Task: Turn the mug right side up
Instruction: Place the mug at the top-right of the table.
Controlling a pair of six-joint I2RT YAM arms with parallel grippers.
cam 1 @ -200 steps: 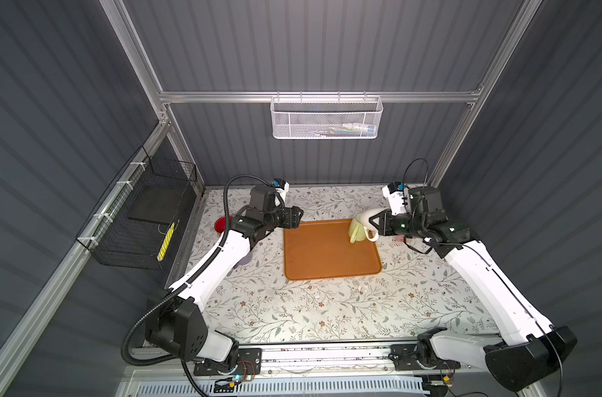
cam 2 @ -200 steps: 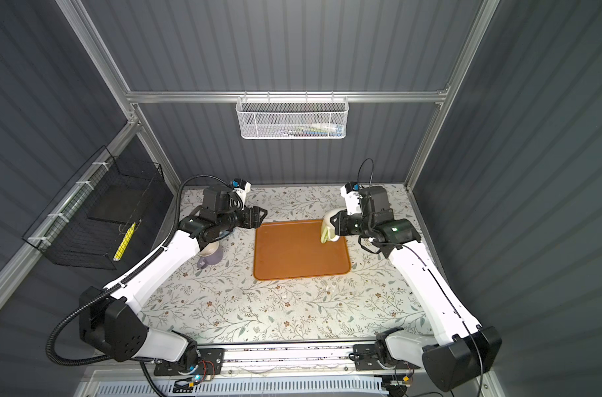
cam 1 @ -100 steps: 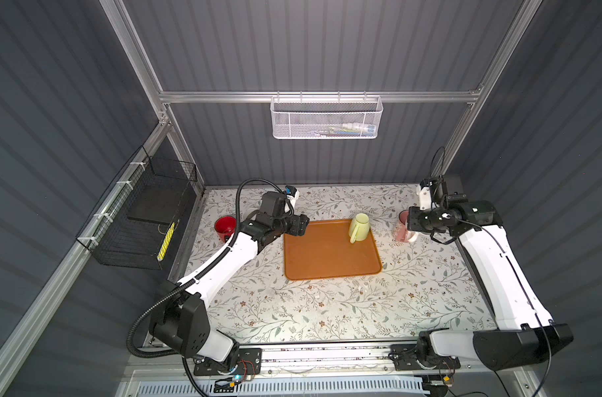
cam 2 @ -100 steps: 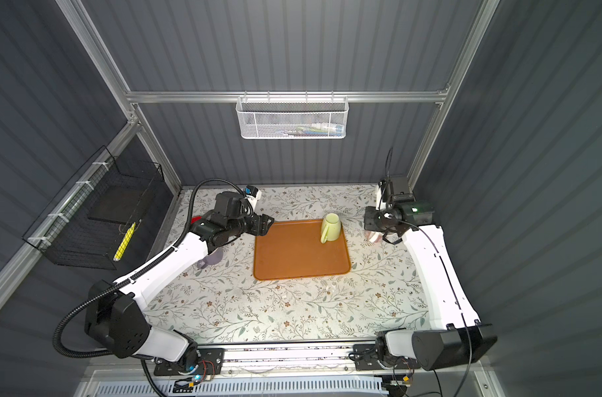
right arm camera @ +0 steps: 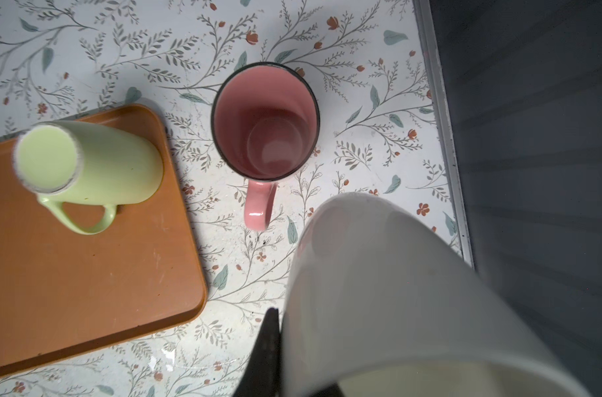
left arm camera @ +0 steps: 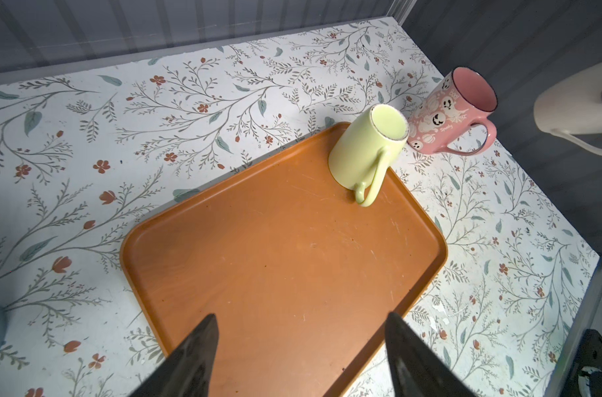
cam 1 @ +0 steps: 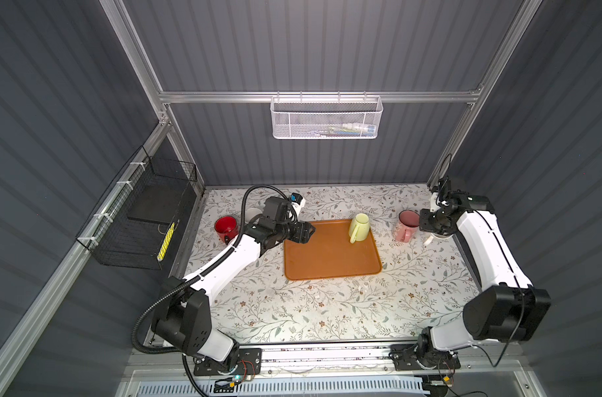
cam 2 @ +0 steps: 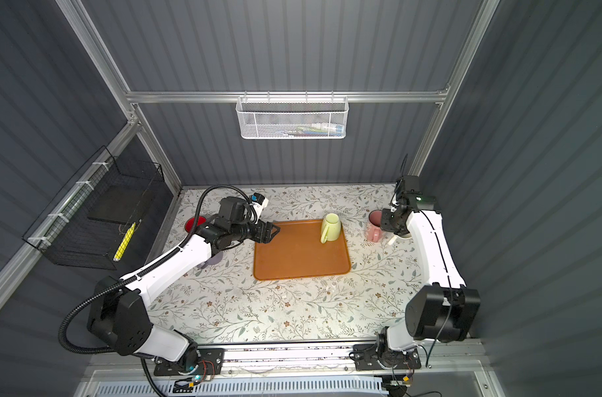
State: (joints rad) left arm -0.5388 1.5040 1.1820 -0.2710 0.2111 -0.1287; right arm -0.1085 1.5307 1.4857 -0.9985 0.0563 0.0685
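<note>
At least five mugs — one tray

Enclosed booth seen from above. Dark grey ribbed wall panels close the far, left and right sides, set in a frame of silver aluminium posts with a crossbar along the far wall. A white mesh basket hangs from the middle of that crossbar, holding a few items too small to make out. A black wire basket is fixed to the left wall, with a slim yellow object inside it. The table wears a pale cover printed with leafy sprigs and small red-brown flowers. A silver rail runs along its near edge. Even light brightens the table.
</note>
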